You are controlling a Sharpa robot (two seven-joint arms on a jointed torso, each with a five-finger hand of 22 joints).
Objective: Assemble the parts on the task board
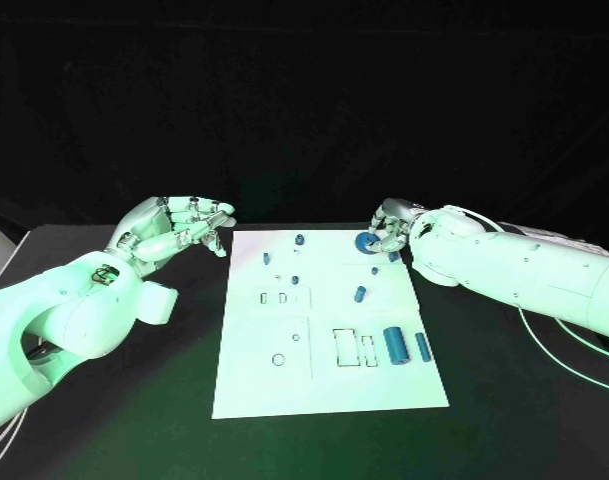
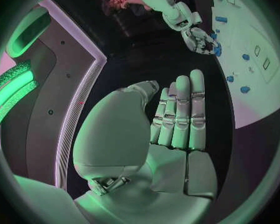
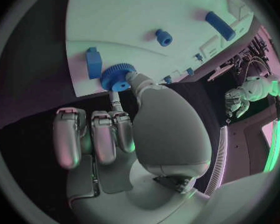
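Right now we are busy with the blue gear point(image 3: 117, 76) at the far corner of the task board point(image 1: 326, 385). Our right hand point(image 1: 398, 232) has the gear pinched between thumb and one finger, its other fingers point(image 3: 93, 137) curled under and bearing nothing. The gear looks to sit at board level, so we judge this to be either the pick-up or the seating of that part; which one we cannot tell.

If it is a pick-up, the next move calls for a clean lift without tilting the gear, then a carry to its post. If a seating, we need a straight push down and a gentle release.

The gear is a small toothed wheel with a raised hub, its teeth fine and even round the rim. Just beside it, past our fingertips, stands a blue rectangular block point(image 3: 94, 62); farther out from the hand lie a short blue bushing point(image 3: 164, 37) and a blue cylinder point(image 3: 219, 25).

Our left hand point(image 1: 174, 228) hangs off the board's opposite edge, fingers loosely curled over an empty palm, holding nothing.
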